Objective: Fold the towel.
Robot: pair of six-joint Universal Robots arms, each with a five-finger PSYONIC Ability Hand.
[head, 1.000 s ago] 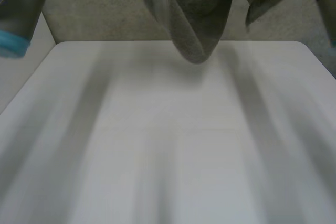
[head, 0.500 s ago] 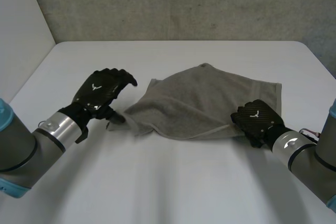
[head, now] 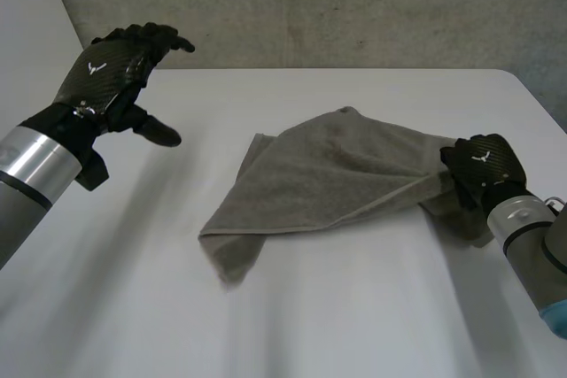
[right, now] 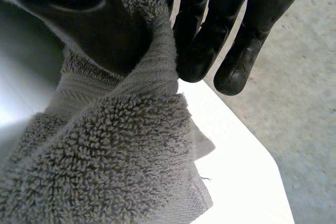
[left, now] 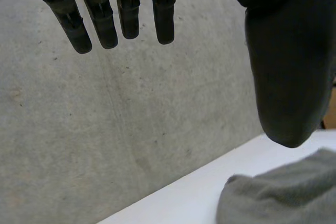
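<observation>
Left hand (head: 108, 79) has let go and lifted clear, fingers (left: 102, 22) spread and empty. Right hand (head: 480, 164) has drawn back to the right, thumb and fingers (right: 199, 40) pinching a corner of the towel (head: 341, 174): grey loopy terry, crumpled into a rough triangle mid-counter (head: 292, 316).

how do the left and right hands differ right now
The left hand is open, fingers straight, holding nothing; the right hand pinches the grey towel between thumb and fingers. The left hand hangs high over the table, apart from the towel; the right hand sits low at its edge. Both are black.
</observation>
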